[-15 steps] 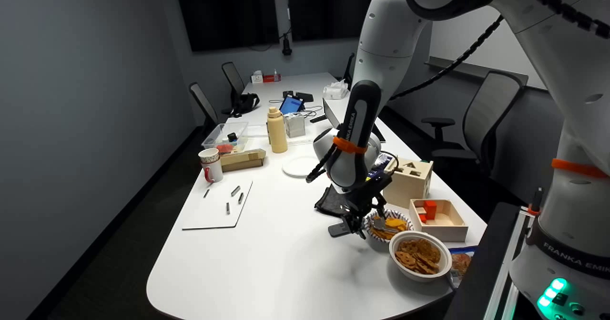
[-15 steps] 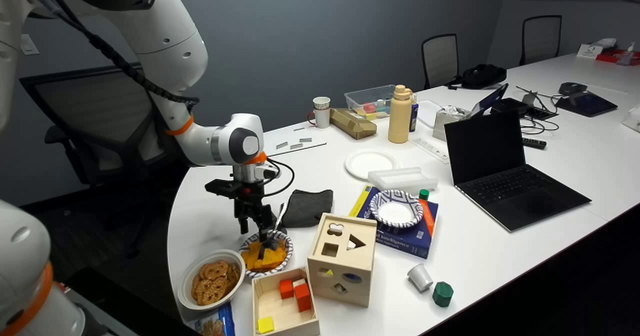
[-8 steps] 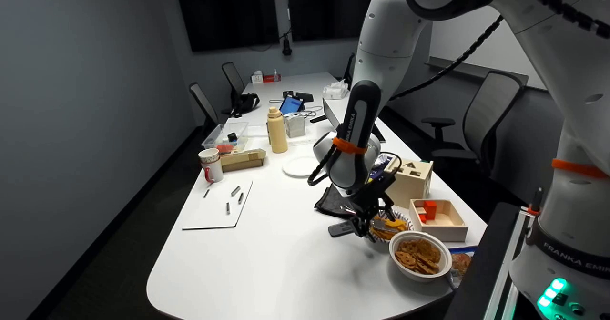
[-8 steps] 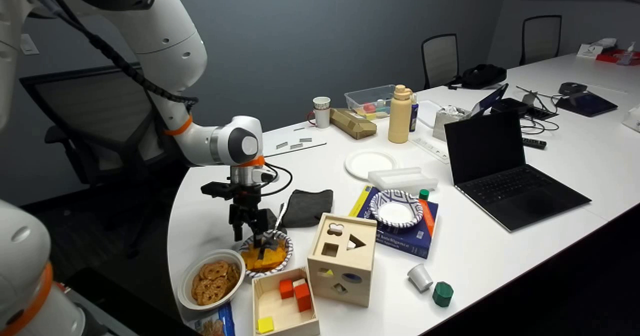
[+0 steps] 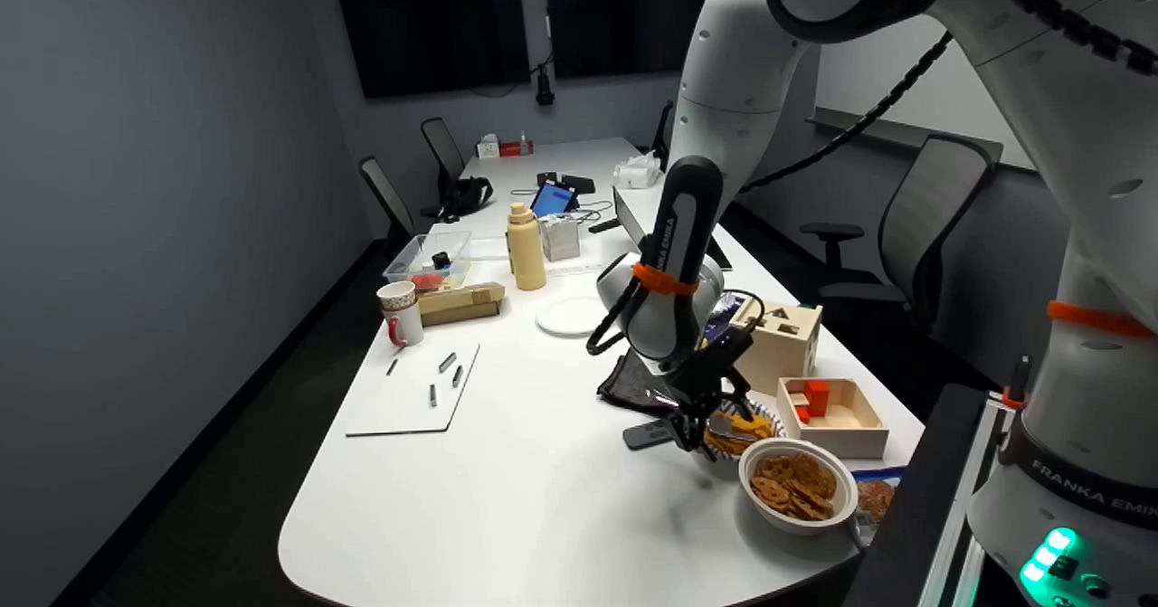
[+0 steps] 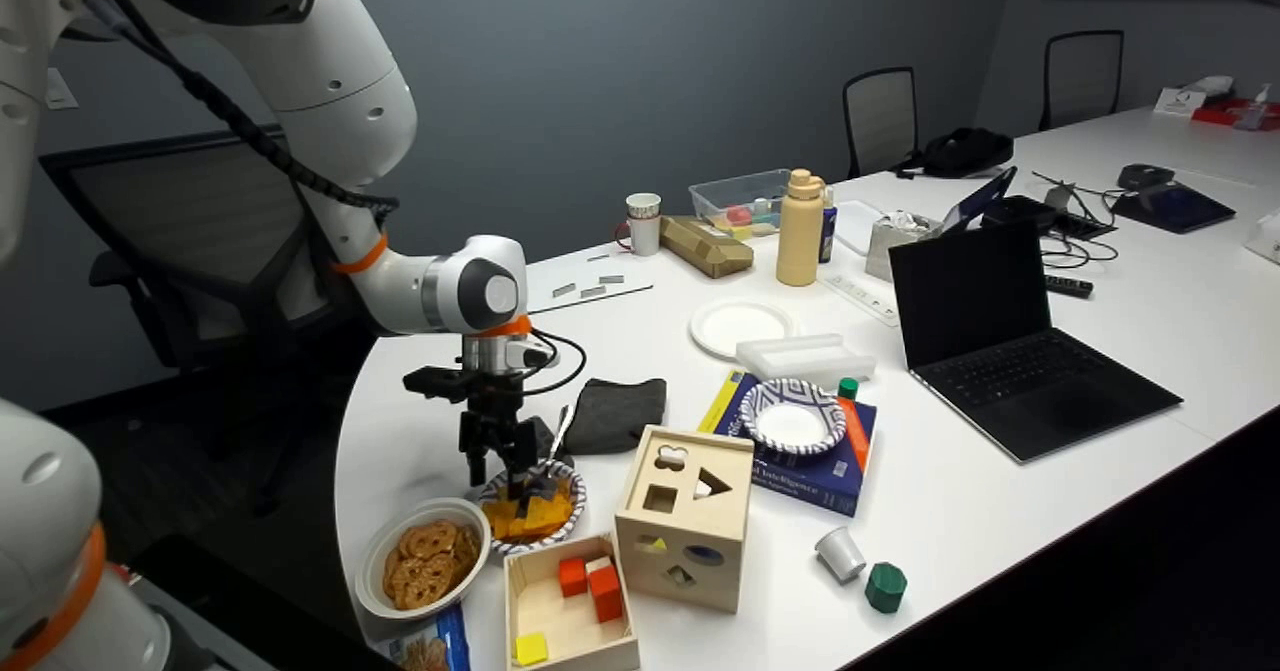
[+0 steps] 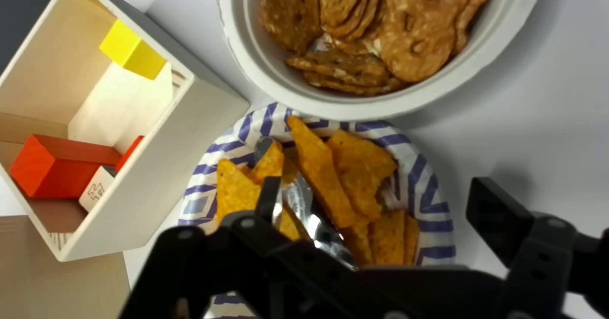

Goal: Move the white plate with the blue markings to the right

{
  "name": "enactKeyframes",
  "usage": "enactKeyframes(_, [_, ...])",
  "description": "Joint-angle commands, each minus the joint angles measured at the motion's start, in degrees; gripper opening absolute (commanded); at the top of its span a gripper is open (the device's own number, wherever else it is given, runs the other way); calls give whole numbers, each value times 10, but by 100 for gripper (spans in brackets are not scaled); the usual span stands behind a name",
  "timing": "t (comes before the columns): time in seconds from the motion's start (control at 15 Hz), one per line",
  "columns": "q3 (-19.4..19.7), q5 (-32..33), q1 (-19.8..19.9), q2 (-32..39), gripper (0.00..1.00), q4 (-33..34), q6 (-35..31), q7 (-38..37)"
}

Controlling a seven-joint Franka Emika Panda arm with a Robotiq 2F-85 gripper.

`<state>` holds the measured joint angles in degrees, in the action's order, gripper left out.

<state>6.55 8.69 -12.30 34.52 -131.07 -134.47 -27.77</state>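
The white worktop [image 5: 507,516] is carrying a bunch of stuff, with the robot arm [image 6: 345,121] reaching over one end of it. A wooden box [image 6: 680,539] with cut-out holes is standing upright there, and an open wooden tray [image 7: 169,167] is sitting just beside it. Next size down, a white bowl [image 7: 333,107] is sitting near the tray, rim up. The blue-marked plate [image 7: 435,214] is nestling just beside the bowl and tray, lying flat and facing straight up. It's a round one, so it's looking about the same whichever way you're going across. The claw [image 7: 378,198] is holding its fingers well apart, one hanging over the plate, the other out past its rim; can't tell if either's touching. A metal utensil [image 7: 299,200] is lying in the plate, its long axis running upper left to lower right in the wrist view, in among some orange chips [image 7: 361,167].
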Motion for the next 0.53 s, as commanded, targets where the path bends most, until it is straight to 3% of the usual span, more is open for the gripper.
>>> enactKeyframes(0.0, [6, 1, 0, 5, 100, 9, 6, -7])
enactKeyframes(0.47, [22, 6, -1, 16, 100, 34, 21, -19])
